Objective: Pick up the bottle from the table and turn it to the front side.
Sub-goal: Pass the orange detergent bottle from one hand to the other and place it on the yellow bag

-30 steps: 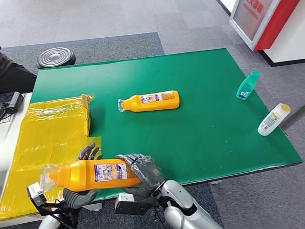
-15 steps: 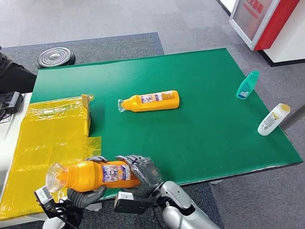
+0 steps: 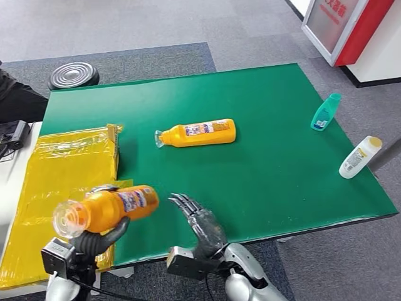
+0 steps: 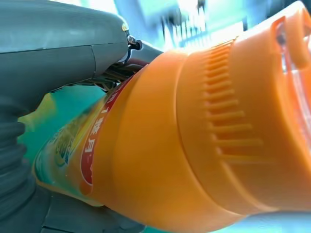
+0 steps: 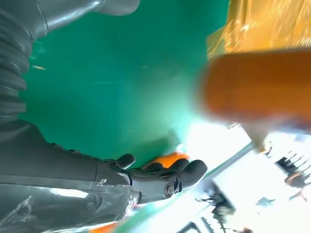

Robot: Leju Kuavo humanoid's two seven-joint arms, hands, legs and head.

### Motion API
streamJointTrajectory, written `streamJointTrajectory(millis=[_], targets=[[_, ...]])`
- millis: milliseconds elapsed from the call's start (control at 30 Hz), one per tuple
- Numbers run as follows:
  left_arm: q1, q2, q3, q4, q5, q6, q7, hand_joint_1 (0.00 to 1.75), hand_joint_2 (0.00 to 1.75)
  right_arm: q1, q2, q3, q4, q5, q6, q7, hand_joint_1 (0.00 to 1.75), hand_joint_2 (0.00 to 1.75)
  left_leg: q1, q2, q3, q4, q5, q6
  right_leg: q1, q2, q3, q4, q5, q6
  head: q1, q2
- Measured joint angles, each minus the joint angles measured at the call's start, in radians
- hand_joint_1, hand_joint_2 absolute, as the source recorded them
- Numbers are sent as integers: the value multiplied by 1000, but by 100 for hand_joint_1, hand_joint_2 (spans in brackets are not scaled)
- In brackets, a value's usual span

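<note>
In my left hand (image 3: 97, 239), above the yellow wrapping on the tabletop, the bottle (image 3: 111, 209) lies level, fingers wrapped under its middle, cap end outward. My right hand (image 3: 201, 221), spread and empty, waits just beside its base.

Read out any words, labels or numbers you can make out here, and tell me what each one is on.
"月" in white on a red band, on the held orange bottle; the characters beside it are cut off.
Label of the orange bottle on the table: too small to read.
Labels of the teal bottle and the white bottle: too small.
Red-and-white sign: characters cropped and blurred, unreadable.
</note>
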Motion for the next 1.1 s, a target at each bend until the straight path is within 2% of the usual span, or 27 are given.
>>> streamJointTrajectory(millis=[100, 267, 333, 467, 633, 833, 933, 1100], targets=[[4, 27, 83, -66, -112, 112, 54, 175, 175, 74, -26, -73, -75, -59, 8, -11, 0, 175, 0, 0, 0, 0, 0, 0, 0, 0, 0, 0, 0, 0, 0, 0], [4, 79, 188, -131, -308, 193, 132, 175, 175, 154, -47, -165, -170, -90, 24, -20, 0, 175, 0, 0, 0, 0, 0, 0, 0, 0, 0, 0, -1, -1, 0, 0], [3, 108, 206, -139, -419, 199, 190, 175, 175, 175, -48, -190, -196, -96, 29, -23, 0, 175, 0, 0, 0, 0, 0, 0, 0, 0, -1, 0, -1, -1, 0, 0], [-13, 172, 204, -137, -632, 149, 341, 175, 175, 204, -49, -230, -232, -105, 42, -27, 0, 175, 0, 0, 0, 0, 0, 0, 0, 0, -1, 0, 0, -1, 0, 0], [-72, 244, 152, -89, -842, 99, 489, 175, 175, 209, -49, -254, -244, -109, 67, -36, 0, 175, 0, 0, -1, 0, 1, -1, 0, 0, -2, 0, 1, -2, 0, 0], [-153, 292, 81, -7, -929, 53, 531, 175, 175, 207, -49, -263, -251, -111, 84, -41, 0, 175, 0, 0, -1, 0, 2, -1, 0, 0, -2, 0, 2, -2, 0, 0], [-216, 304, 12, 69, -994, 0, 556, 175, 175, 203, -48, -263, -251, -115, 93, -43, 0, 175, 0, 0, -1, 0, 2, -1, 0, 0, -2, 0, 2, -2, 0, 0], [-332, 295, -135, 233, -1022, -101, 601, 175, 175, 192, -46, -263, -244, -123, 101, -48, 0, 175, 0, 0, -1, 0, 2, -1, 0, 0, -2, 0, 3, -2, 0, 0]])
